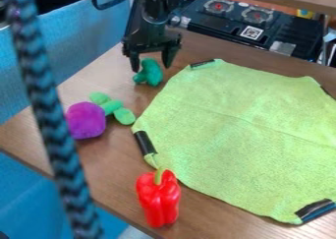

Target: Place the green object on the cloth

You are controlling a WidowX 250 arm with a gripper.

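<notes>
I've got the gripper [152,66] spread wide at the green object [151,73], which sits on the table [115,166] just beside the cloth [236,130], its far end framed between my fingers, so down looks right.

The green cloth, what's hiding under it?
The wooden table shows past the edges of the cloth and probably runs underneath. Anything else there is covered, so I can't tell.
</notes>
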